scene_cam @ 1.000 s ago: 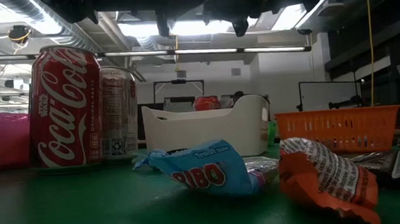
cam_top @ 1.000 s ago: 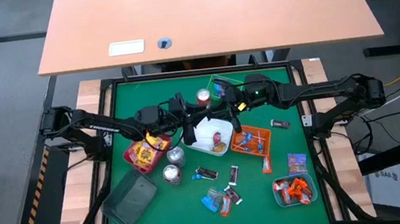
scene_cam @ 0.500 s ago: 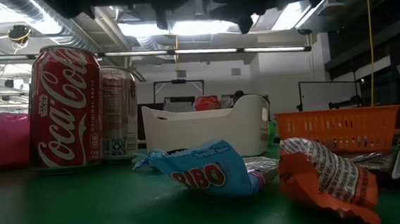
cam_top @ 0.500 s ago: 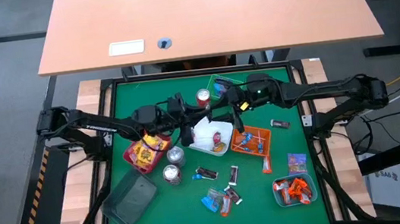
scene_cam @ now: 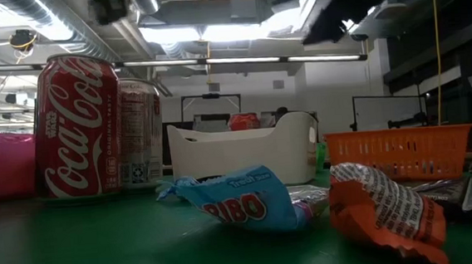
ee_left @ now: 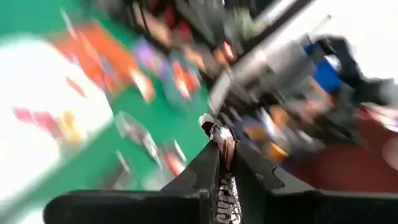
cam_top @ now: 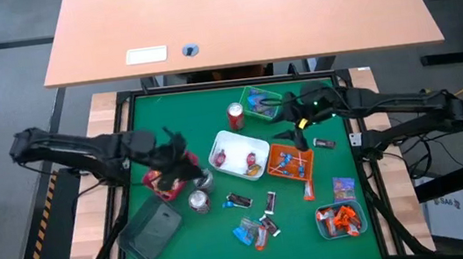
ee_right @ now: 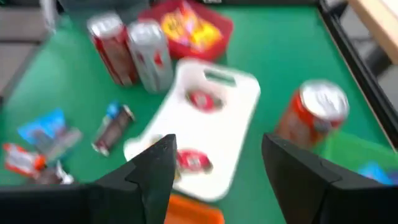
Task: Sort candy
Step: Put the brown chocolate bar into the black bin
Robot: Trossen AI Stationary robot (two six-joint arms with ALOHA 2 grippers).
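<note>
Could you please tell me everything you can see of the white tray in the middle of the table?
The white tray looks like moulded plastic, a rounded rectangle with raised walls and a handle slot at one end. It sits flat but askew on the green mat, holding a few red wrapped candies. The orange basket lies beside it; neither gripper touches it.

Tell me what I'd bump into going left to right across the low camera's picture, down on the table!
Pink tray → big red cola can → white tub → blue candy wrapper → orange basket, with an orange candy wrapper lying in front of it.
</note>
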